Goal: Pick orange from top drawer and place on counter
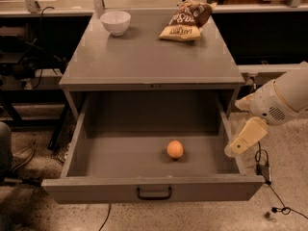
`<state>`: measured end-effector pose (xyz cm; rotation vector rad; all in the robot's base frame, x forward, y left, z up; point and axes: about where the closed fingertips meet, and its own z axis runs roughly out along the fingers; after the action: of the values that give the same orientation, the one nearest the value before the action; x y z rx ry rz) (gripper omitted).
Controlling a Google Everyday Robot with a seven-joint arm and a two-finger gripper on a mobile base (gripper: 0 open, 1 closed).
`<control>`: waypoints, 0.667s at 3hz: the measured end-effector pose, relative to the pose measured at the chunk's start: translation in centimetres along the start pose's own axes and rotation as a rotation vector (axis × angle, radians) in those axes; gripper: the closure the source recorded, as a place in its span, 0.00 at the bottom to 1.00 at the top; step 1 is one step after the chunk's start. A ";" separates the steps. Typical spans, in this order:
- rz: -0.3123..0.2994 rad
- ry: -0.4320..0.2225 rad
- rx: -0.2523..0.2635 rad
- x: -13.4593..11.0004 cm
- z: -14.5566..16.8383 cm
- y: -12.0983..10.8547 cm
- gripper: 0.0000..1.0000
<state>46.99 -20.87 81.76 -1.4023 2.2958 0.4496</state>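
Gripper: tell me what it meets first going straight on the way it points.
Probably the right wall of the top drawer: the gripper hangs at that rim, angled down-left. Height is unclear; clearing it, it would meet the drawer floor right of the orange.

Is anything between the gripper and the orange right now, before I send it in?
Only the right wall of the top drawer: the gripper hangs at that wall's rim, on the drawer's right side, and the orange lies alone on the drawer floor to its left. From above, nothing visible covers the orange.
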 end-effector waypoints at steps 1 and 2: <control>0.003 -0.018 -0.005 0.2 0.4 0.3 0.00; -0.029 -0.093 -0.028 -0.2 4.5 0.0 0.00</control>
<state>47.86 -18.60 78.01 -1.3961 2.2006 0.5285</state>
